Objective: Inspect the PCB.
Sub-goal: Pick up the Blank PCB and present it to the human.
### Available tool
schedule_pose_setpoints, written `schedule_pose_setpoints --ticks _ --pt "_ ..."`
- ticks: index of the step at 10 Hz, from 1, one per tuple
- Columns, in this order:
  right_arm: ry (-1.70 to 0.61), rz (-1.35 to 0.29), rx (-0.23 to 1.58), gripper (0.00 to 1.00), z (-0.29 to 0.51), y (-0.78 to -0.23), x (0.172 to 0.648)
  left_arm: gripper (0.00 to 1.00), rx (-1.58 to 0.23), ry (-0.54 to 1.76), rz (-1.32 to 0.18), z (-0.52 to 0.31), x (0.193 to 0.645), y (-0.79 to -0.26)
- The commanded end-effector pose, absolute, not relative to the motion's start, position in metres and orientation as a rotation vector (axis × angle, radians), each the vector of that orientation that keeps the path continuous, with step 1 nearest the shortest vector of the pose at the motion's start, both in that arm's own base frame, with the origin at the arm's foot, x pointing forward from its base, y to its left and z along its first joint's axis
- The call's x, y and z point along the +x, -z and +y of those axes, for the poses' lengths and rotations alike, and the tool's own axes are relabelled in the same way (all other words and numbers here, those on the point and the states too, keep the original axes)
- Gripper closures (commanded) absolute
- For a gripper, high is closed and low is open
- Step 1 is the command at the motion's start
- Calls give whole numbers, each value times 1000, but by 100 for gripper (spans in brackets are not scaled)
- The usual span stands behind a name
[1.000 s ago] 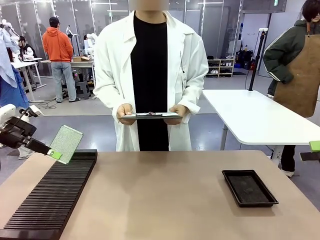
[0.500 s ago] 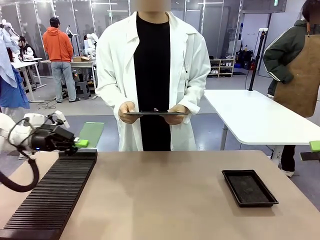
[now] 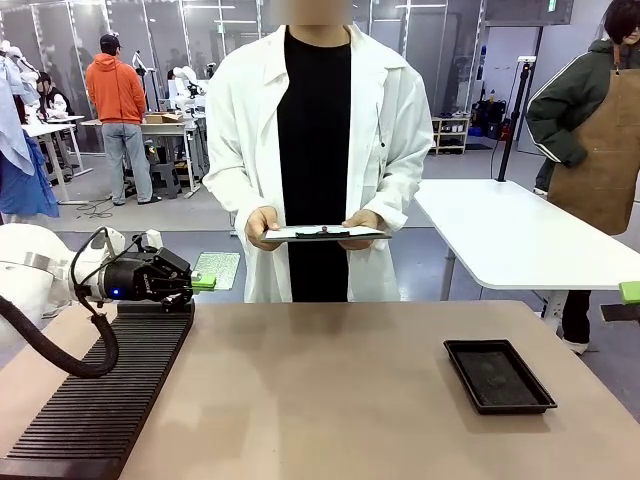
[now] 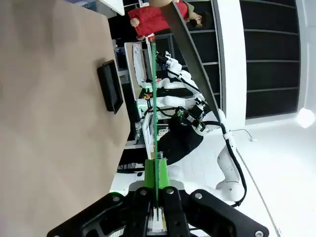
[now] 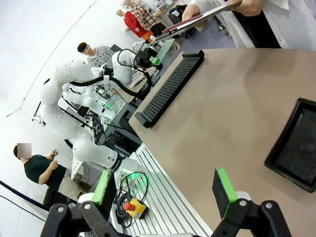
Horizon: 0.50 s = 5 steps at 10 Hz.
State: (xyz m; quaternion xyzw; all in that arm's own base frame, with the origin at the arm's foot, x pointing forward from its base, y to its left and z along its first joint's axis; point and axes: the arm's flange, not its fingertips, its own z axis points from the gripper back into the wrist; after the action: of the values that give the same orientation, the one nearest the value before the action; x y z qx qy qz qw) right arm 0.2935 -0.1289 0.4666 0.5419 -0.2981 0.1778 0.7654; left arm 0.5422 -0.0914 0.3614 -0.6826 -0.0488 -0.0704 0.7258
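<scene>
My left gripper [image 3: 197, 283] is shut on the near edge of the PCB [image 3: 219, 269], a thin green board held nearly flat just beyond the table's far left edge. It points to the right. In the left wrist view the PCB [image 4: 153, 108] shows edge-on as a thin green line rising from my shut fingers [image 4: 149, 174]. The right wrist view shows the PCB [image 5: 165, 49] far off in the left arm's grip. My right gripper [image 5: 164, 190] stands open with nothing between its green pads, off the table's right side.
A long black slotted rack [image 3: 105, 390] lies along the table's left side. A shallow black tray [image 3: 498, 375] sits at the right. The person in a white coat holds a clipboard [image 3: 320, 233] in both hands across the far edge. A white table [image 3: 520, 240] stands behind on the right.
My left gripper swung the PCB from tilted upright down to nearly flat and carried it rightward above the rack's far end. The person stepped slightly right. The right arm is unchanged.
</scene>
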Motion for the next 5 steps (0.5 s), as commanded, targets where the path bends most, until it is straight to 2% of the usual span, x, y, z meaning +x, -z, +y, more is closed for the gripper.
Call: schedule_pose_setpoints --ticks 1,2,3,5 --pt "-401 -667 1179 0 -129 -467 295 97 -1526 150 -98 -101 546 -367" --pt "-401 -667 1179 0 -129 -467 295 97 -1583 168 -75 -102 547 -366" --pt "-401 -667 1179 0 -129 -467 295 97 -1506 159 -101 -95 542 -362" --pt "-401 -667 1179 0 -129 -467 295 97 -1506 159 -101 -95 542 -362"
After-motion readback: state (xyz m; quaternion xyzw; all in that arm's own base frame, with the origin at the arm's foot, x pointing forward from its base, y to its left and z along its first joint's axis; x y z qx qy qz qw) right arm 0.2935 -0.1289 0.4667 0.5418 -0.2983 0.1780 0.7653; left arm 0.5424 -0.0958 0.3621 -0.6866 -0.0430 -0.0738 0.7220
